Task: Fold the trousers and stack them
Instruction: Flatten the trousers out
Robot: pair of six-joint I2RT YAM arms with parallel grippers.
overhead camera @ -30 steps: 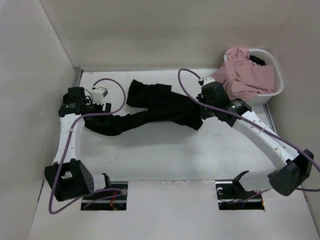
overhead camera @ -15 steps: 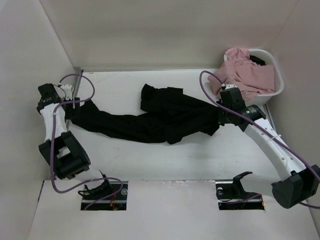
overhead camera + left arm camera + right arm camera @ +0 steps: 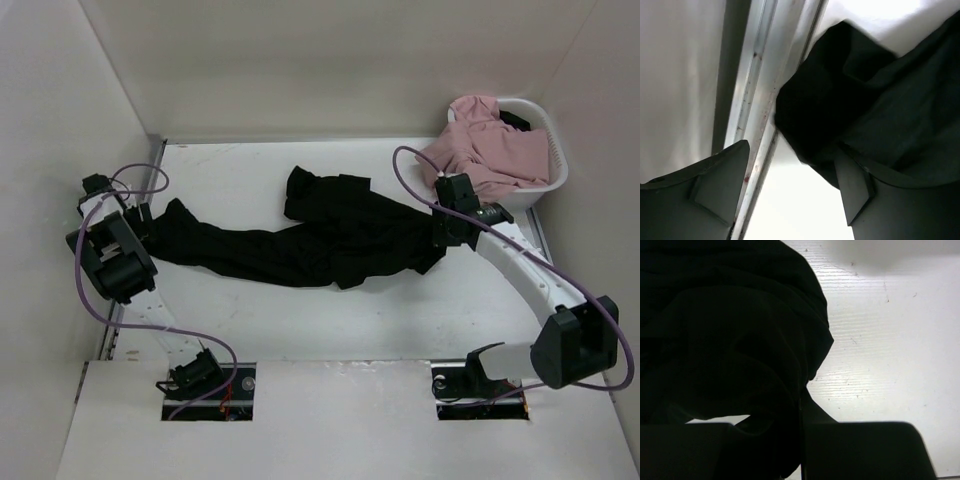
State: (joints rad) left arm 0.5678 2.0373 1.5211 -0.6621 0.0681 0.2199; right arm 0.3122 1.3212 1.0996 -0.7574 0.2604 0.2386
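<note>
Trousers (image 3: 300, 245) stretched across counter (image 3: 350, 320).
Left claw (image 3: 790, 150) apart at one trouser end; right claw (image 3: 801, 412) clamped on the other.

Overhead view looks down on table (image 3: 350, 320) — both wrist views hug trousers (image 3: 300, 250).

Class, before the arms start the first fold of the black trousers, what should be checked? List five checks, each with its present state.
1. Right gripper holds the trousers: ok, shut on fabric.
2. Left gripper holds them: not ok, jaws open, cloth beside one finger.
3. Trousers flat: not ok, bunched at the far middle.
4. Pink garments apart from the trousers: ok, in the basket.
5. Drawstring located: cannot tell.
</note>
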